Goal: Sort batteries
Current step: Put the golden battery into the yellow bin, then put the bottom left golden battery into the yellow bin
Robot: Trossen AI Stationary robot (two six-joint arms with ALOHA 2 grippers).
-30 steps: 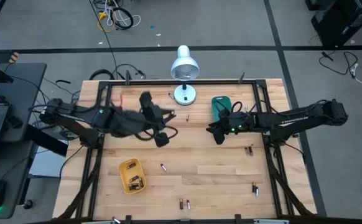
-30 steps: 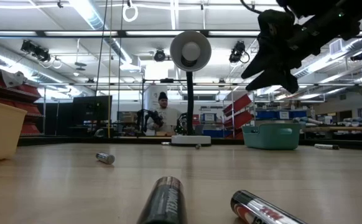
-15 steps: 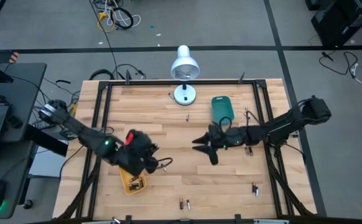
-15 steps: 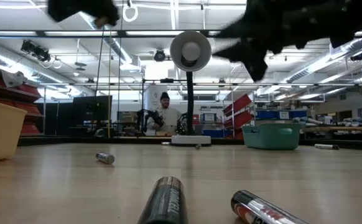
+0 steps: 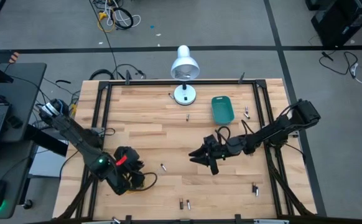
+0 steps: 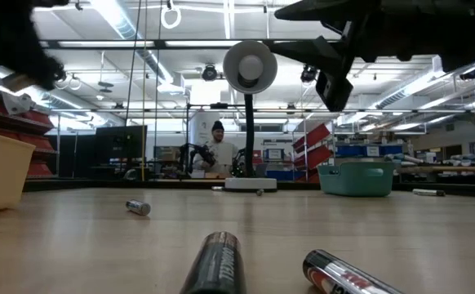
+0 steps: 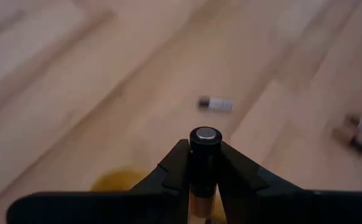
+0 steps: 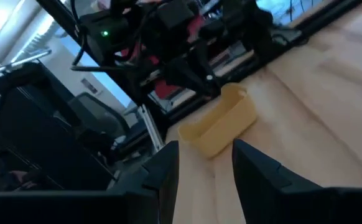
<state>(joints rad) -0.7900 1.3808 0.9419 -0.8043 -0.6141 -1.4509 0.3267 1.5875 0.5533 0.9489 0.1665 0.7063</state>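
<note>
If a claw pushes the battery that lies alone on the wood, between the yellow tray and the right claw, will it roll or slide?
The battery is a small smooth cylinder lying on its side, so it would probably roll if pushed across its length. The table looks flat and bare around it, so little would stop it. Pushed along its length, it would more likely slide.

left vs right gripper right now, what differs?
The left gripper is shut on a battery standing upright between its fingers; the right gripper is open and holds nothing. The left hangs over the yellow tray at the table's near-left; the right hovers mid-table, pointing toward that tray. Both are off the table.
</note>
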